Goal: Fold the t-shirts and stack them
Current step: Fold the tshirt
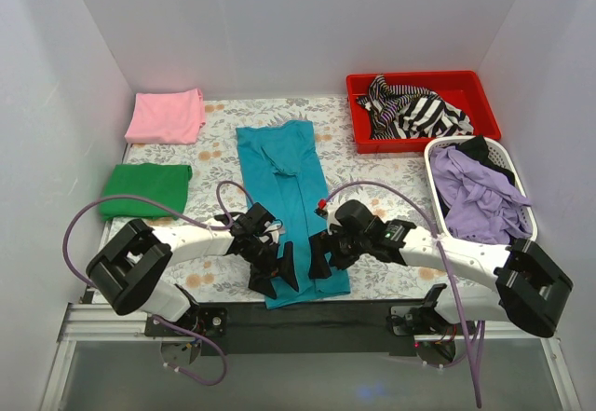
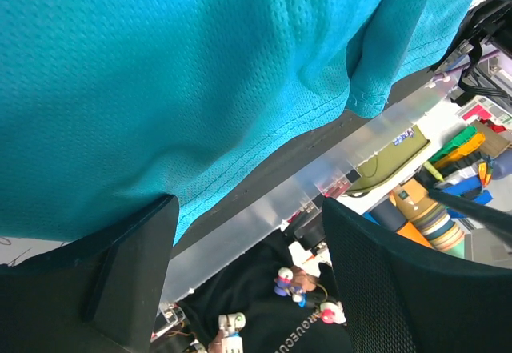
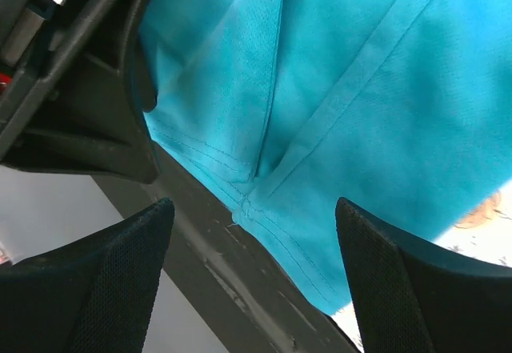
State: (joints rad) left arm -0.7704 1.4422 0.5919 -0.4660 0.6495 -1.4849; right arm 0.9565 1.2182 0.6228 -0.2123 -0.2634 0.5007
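Note:
A teal t-shirt [image 1: 287, 197] lies as a long narrow strip down the middle of the table, its hem hanging over the near edge. It also fills the left wrist view [image 2: 176, 73] and the right wrist view [image 3: 360, 89]. My left gripper [image 1: 277, 274] is open over the hem's left side. My right gripper [image 1: 319, 260] is open over the hem's right side. Neither holds cloth. A folded light pink t-shirt [image 1: 168, 116] lies at the back left. A folded green t-shirt [image 1: 146, 187] lies in front of it.
A red tray [image 1: 470, 85] at the back right holds striped black-and-white cloth [image 1: 410, 111]. A white basket [image 1: 435, 155] at the right holds purple and dark clothes. The dark front rail of the table [image 3: 216, 249] runs under the hem.

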